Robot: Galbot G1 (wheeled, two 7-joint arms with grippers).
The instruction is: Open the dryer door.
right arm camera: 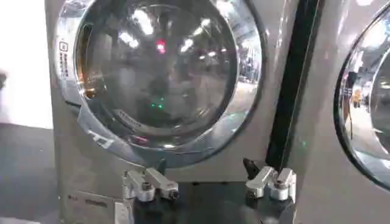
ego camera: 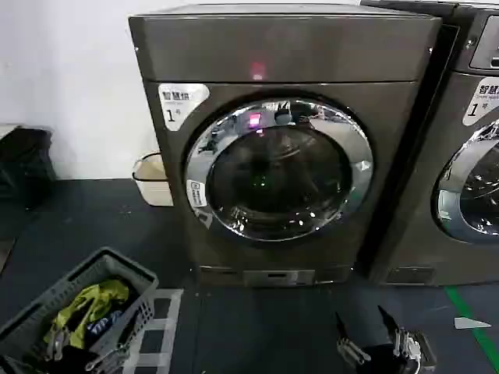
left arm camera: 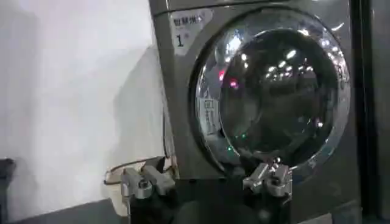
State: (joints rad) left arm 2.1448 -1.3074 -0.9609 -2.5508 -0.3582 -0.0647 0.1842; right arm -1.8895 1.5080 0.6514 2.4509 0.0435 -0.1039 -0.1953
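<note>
The dryer (ego camera: 281,48) stands straight ahead, dark bronze-grey, with a pink light on its top panel and a white "1" sticker. Its dryer door (ego camera: 277,167) is shut flat against the front, a chrome ring around dark glass. My right gripper (ego camera: 360,314) hovers low over the floor in front of the dryer's lower right corner, open and empty. In the right wrist view the right gripper (right arm camera: 205,165) sits below the dryer door (right arm camera: 158,73), well short of it. In the left wrist view the left gripper (left arm camera: 204,167) is open and empty, facing the dryer door (left arm camera: 274,85) from a distance.
A second similar machine (ego camera: 468,156) stands close on the right. A grey laundry basket (ego camera: 117,261) with clothes sits on the floor at front left. A white bin (ego camera: 153,179) stands beside the dryer's left side. Green floor tape (ego camera: 468,319) runs at right.
</note>
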